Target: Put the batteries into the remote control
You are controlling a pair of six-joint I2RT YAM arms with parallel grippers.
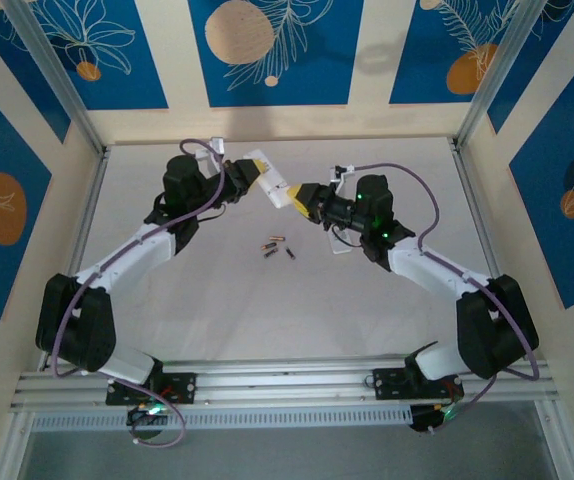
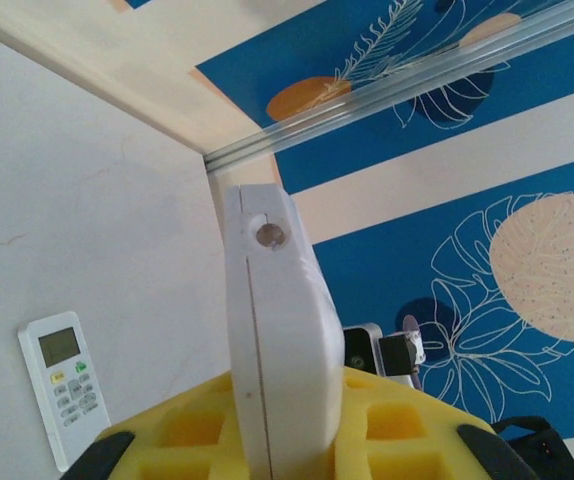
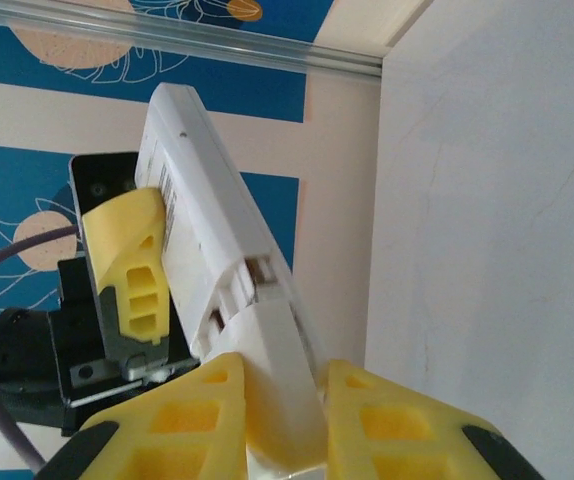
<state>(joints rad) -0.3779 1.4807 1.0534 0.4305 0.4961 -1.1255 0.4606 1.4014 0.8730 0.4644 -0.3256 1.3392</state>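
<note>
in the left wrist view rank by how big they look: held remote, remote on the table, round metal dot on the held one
1. held remote, though it is closest to the camera, so its true size is unsure
2. remote on the table
3. round metal dot

A white table [image 1: 267,310] sits inside walls of blue leaf-patterned panels [image 1: 307,70] framed by aluminium rails [image 1: 55,75].

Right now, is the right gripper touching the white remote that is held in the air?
Touching. The right wrist view shows it: the right gripper has its yellow fingers pressed on both sides of the near end of the white remote, with no gap.
</note>
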